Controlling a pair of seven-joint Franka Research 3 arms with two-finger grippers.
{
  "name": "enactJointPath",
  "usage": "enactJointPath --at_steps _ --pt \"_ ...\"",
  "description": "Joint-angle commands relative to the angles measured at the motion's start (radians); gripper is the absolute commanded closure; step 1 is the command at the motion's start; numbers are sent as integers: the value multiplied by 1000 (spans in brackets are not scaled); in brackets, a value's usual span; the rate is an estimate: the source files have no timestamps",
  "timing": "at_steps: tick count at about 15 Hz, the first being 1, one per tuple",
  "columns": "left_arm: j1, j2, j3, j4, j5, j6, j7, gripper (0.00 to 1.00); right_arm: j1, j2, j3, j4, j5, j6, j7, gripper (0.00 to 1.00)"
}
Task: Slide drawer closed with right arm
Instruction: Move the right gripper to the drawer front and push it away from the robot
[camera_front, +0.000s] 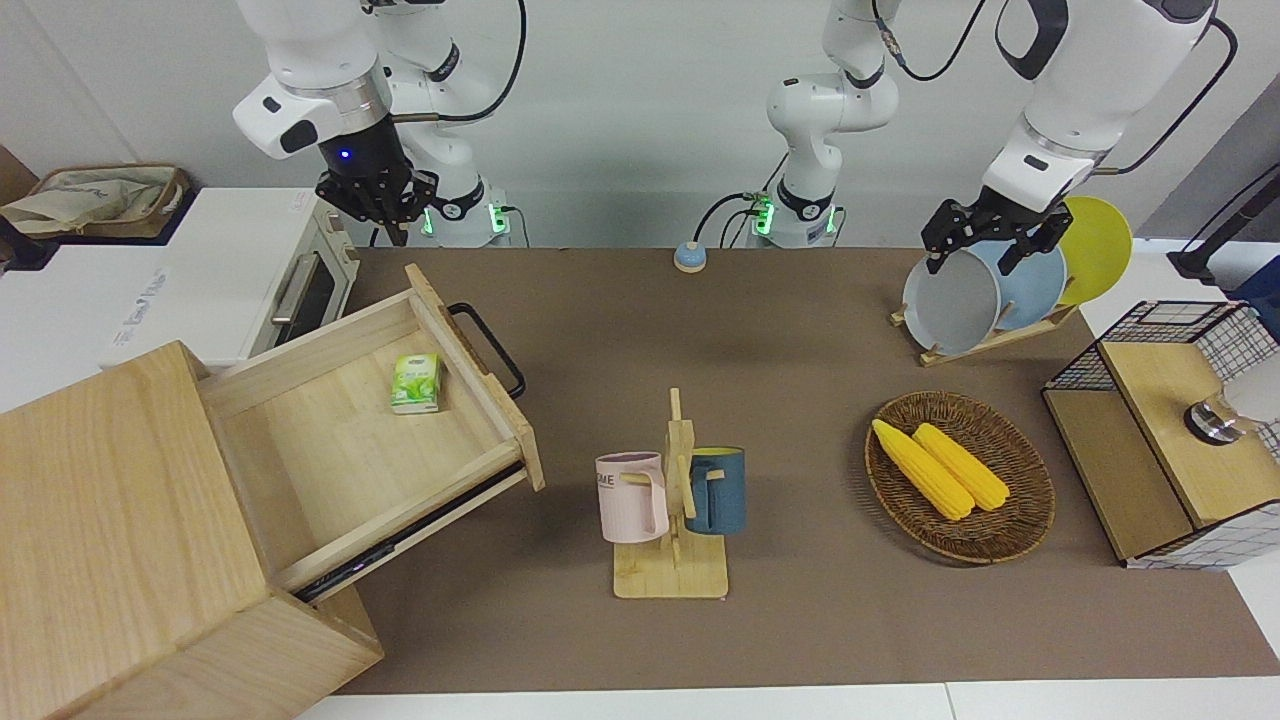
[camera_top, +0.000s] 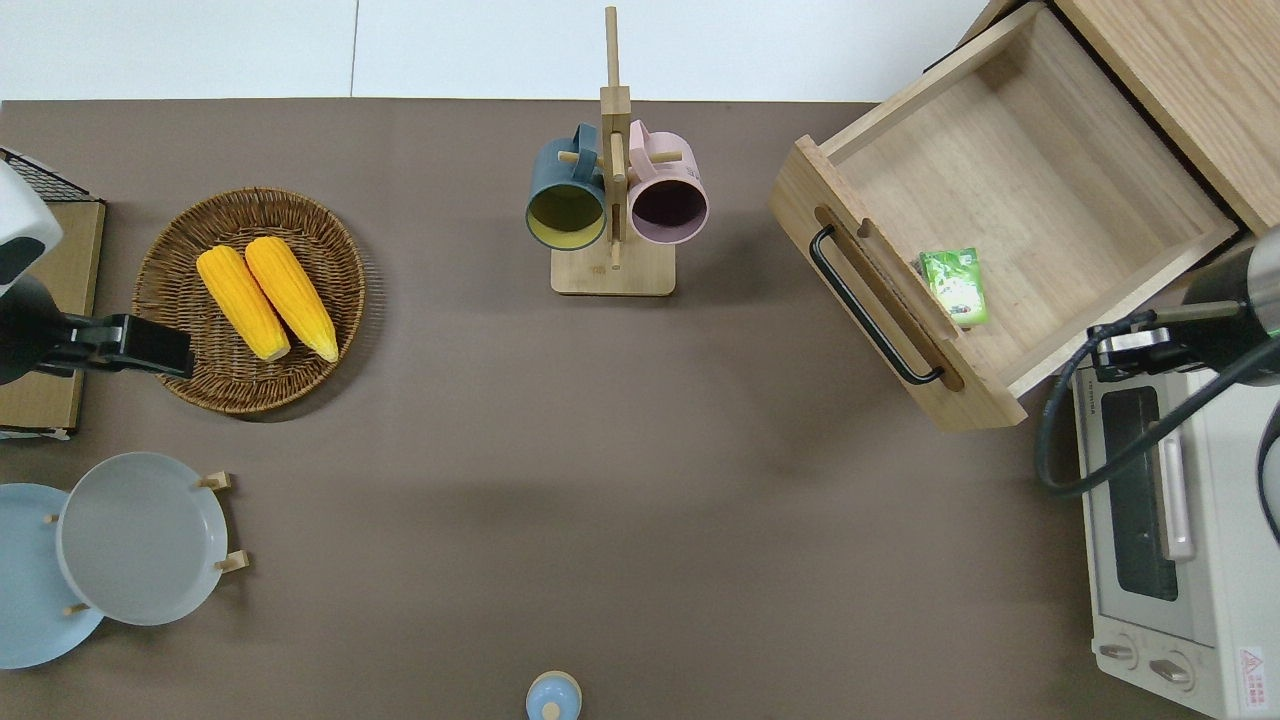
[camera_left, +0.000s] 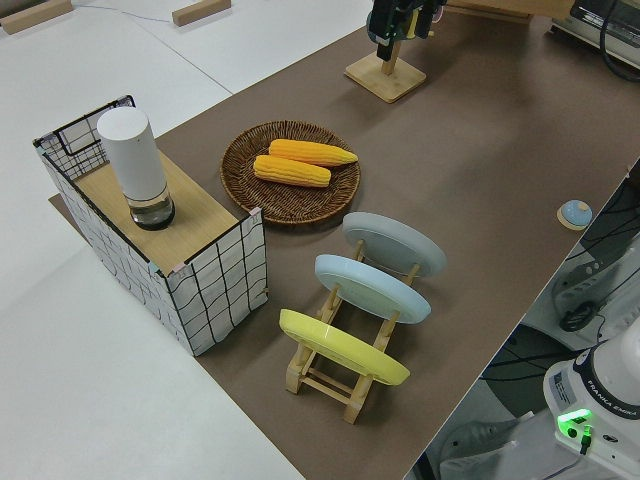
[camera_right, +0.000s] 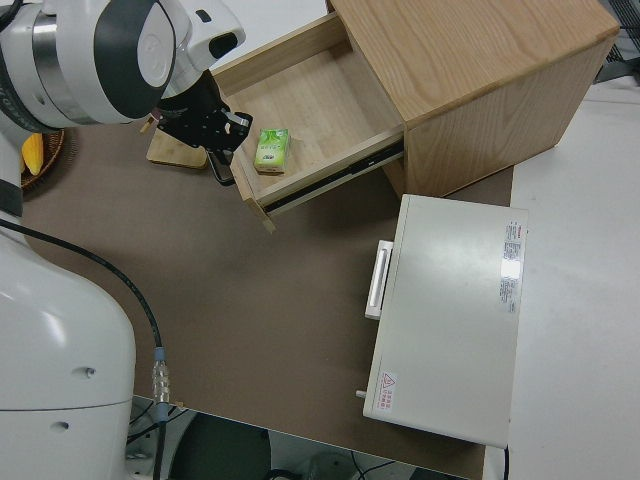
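The drawer (camera_front: 330, 440) (camera_top: 1010, 160) (camera_right: 300, 100) stands pulled far out of the pale wood cabinet (camera_front: 100, 480) (camera_top: 1190, 80) at the right arm's end of the table. Its black loop handle (camera_front: 490, 350) (camera_top: 870, 310) faces the middle of the table. A small green packet (camera_front: 416, 383) (camera_top: 955, 287) lies inside, close to the drawer's front panel. My right gripper (camera_front: 380, 215) (camera_top: 1130, 345) (camera_right: 220, 160), with a blue wrist light, hangs in the air over the drawer's corner nearest the robots and touches nothing. My left arm is parked, its gripper (camera_front: 972, 258) open.
A white oven (camera_front: 250, 270) (camera_top: 1160, 530) stands beside the drawer, nearer to the robots. A mug rack (camera_front: 670, 500) holds a pink and a blue mug mid-table. Toward the left arm's end are a wicker basket (camera_front: 1030, 520) with corn, a plate rack (camera_front: 950, 300) and a wire box (camera_front: 1170, 440).
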Motion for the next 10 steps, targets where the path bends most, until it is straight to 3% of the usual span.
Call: enactJointPath --at_steps 1,8,10 --pt "-7 -4 0 9 18 -18 -10 7 30 -1 10 13 46 -16 115 1000" --pt "-7 -4 0 10 18 -18 -10 7 31 -1 125 11 44 -12 349 1000" --pt "-7 -4 0 10 18 -18 -10 7 49 5 143 9 41 -6 416 1000"
